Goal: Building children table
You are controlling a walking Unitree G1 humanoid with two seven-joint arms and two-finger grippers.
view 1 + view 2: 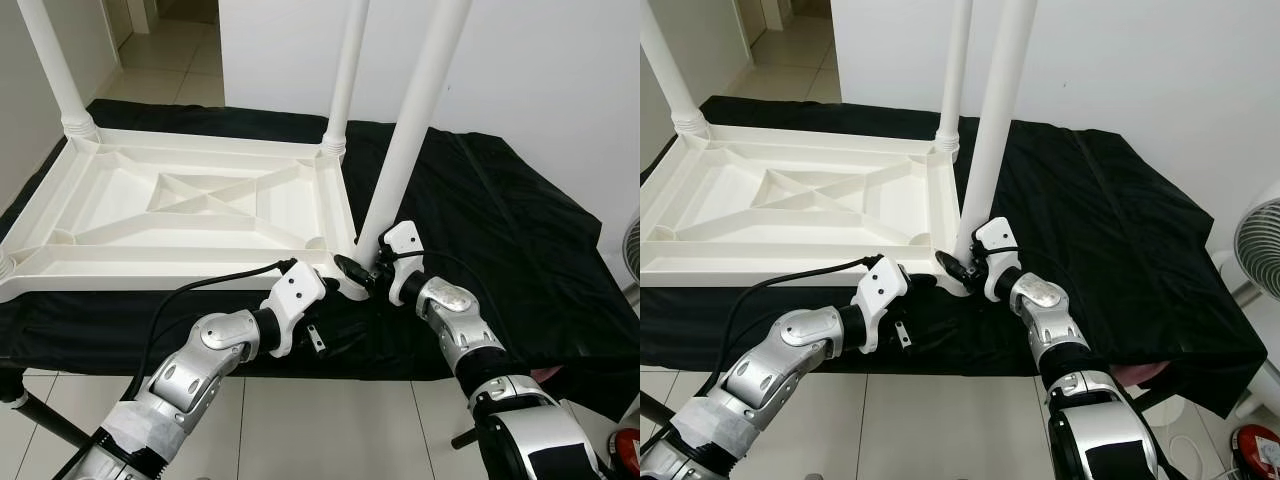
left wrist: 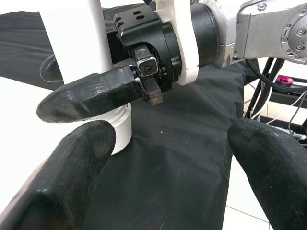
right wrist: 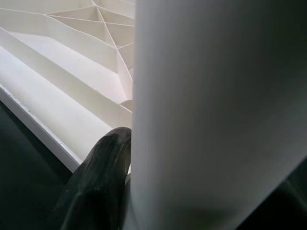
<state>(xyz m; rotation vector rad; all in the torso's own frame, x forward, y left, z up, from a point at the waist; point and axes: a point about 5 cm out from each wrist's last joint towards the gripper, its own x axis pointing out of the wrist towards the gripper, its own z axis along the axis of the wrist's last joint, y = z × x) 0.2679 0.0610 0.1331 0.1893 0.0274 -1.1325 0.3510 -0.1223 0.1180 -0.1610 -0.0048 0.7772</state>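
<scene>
Gripping white table leg [image 1: 405, 140]: right gripper [image 1: 362, 272].

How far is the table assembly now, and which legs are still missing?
Two far legs already stand in the upturned tabletop. The right gripper holds a third leg, standing upright, at the near right corner; the left gripper waits open beside it. The near left corner is cut off, so cannot tell.

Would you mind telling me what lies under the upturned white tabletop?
A black cloth lies under the upside-down tabletop, spreading beyond it toward the robot's right and draping over the near edge. What supports the cloth is mostly covered, but part of a dark table frame shows below it.
</scene>
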